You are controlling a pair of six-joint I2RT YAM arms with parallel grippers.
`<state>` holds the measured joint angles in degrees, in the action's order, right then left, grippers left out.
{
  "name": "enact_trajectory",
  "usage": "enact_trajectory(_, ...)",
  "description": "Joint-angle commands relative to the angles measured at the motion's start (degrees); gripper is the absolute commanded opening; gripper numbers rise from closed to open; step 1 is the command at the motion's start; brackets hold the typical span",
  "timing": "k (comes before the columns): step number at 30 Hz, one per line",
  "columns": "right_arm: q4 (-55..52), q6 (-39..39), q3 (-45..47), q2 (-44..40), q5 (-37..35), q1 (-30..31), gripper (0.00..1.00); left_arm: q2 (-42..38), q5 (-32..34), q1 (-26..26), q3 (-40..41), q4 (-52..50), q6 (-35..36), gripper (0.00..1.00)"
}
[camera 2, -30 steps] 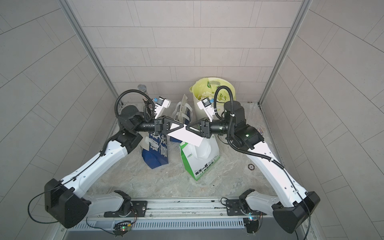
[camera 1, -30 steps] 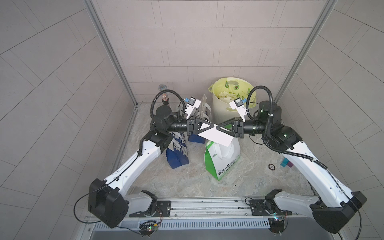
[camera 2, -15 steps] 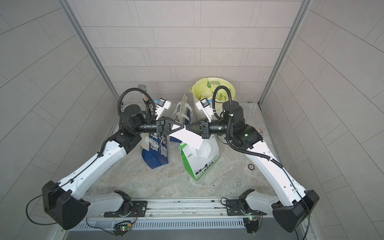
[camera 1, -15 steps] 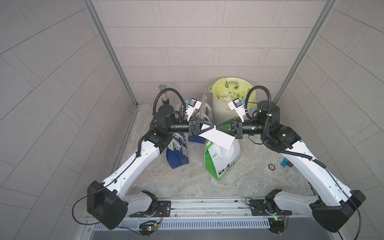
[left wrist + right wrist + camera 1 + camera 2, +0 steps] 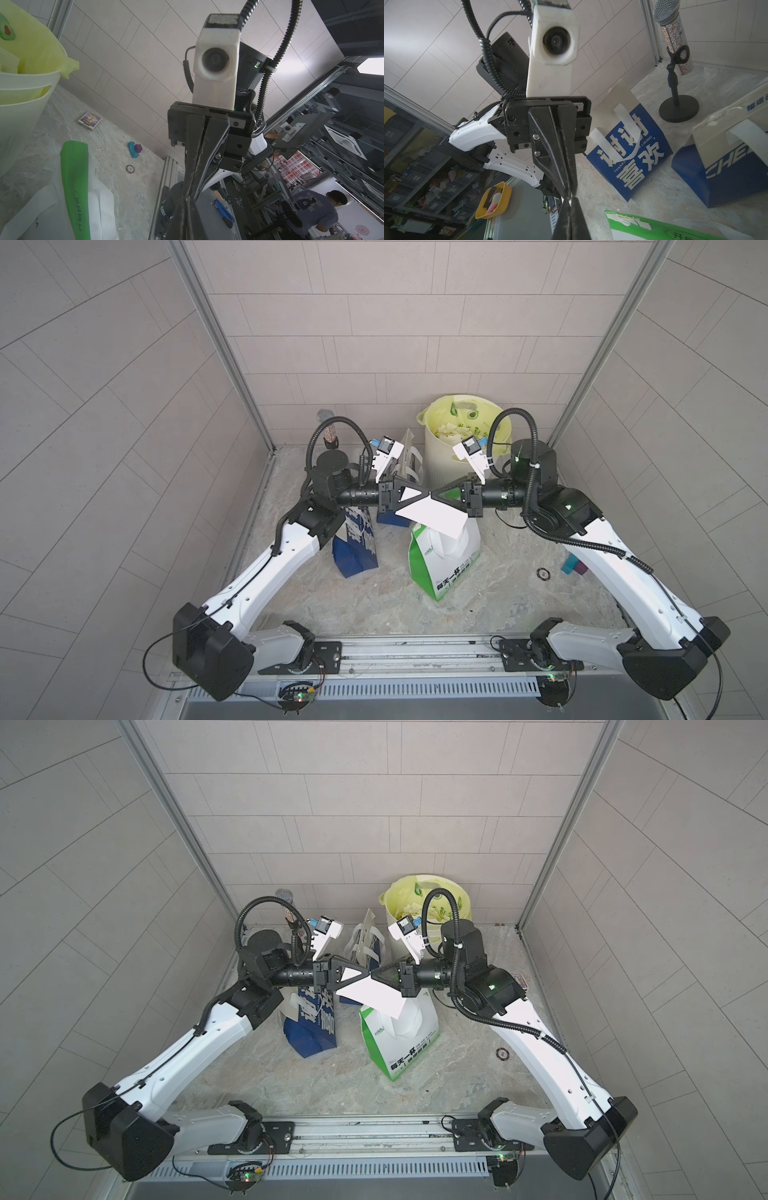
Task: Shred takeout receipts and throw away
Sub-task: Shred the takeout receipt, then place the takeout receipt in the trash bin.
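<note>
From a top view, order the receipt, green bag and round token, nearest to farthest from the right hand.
1. receipt, pinched in the right hand.
2. green bag, standing just below.
3. round token, lying far out to the right.

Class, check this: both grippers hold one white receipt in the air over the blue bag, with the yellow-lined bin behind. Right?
No. Both top views show the receipt over the green-and-white bag, not a blue one. The left gripper and right gripper do hold it in the air, with the yellow-lined bin behind.
</note>
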<state>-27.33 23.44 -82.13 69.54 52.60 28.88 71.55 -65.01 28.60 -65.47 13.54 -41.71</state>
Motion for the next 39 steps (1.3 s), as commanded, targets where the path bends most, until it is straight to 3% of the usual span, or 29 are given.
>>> enact_trajectory(1, -7.9, -9.3, -3.8, 0.0, -7.9, 1.6, 0.0, -1.1, 3.4, 0.4, -1.1, 2.4, -1.5, 0.0)
enact_trajectory(6, -11.1, -19.7, -5.4, -2.7, -21.1, 5.5, 0.0, -1.5, 17.7, 0.5, -2.1, -7.4, -1.3, 0.0)
enact_trajectory(10, -9.0, -26.0, -4.9, -6.1, -25.7, 9.3, 0.0, -1.3, 25.2, 0.7, -2.6, -11.3, -3.6, 0.0)
enact_trajectory(17, 2.0, -22.2, -1.9, -11.4, -22.3, 9.8, 0.0, -0.8, 35.4, 1.0, -4.6, -20.3, -1.0, 0.0)
enact_trajectory(21, 6.0, -21.3, -0.2, -13.1, -28.7, 9.5, 0.0, 0.3, 39.2, 1.0, -6.8, -21.4, 1.8, 0.0)
enact_trajectory(26, 9.3, -23.4, 2.8, -13.4, -45.2, 7.9, 0.0, 7.8, 40.1, 1.8, -16.1, -17.8, 3.9, 0.01)
enact_trajectory(28, 9.5, -23.0, 3.3, -13.4, -49.5, 7.0, 0.0, 12.5, 43.0, 2.9, -21.0, -16.6, 5.5, 0.1)
enact_trajectory(29, 9.1, -22.5, 3.4, -13.4, -51.0, 6.3, 0.0, 14.6, 44.6, 3.4, -23.2, -16.1, 5.9, 0.09)
enact_trajectory(32, 7.4, -20.8, 3.5, -13.9, -52.8, 3.4, 0.0, 21.4, 49.8, 4.9, -29.9, -14.0, 7.3, 0.0)
enact_trajectory(39, 6.1, -18.0, 5.5, -16.3, -52.7, 2.0, 0.0, 37.3, 56.4, 5.7, -46.4, -10.6, 9.4, 0.0)
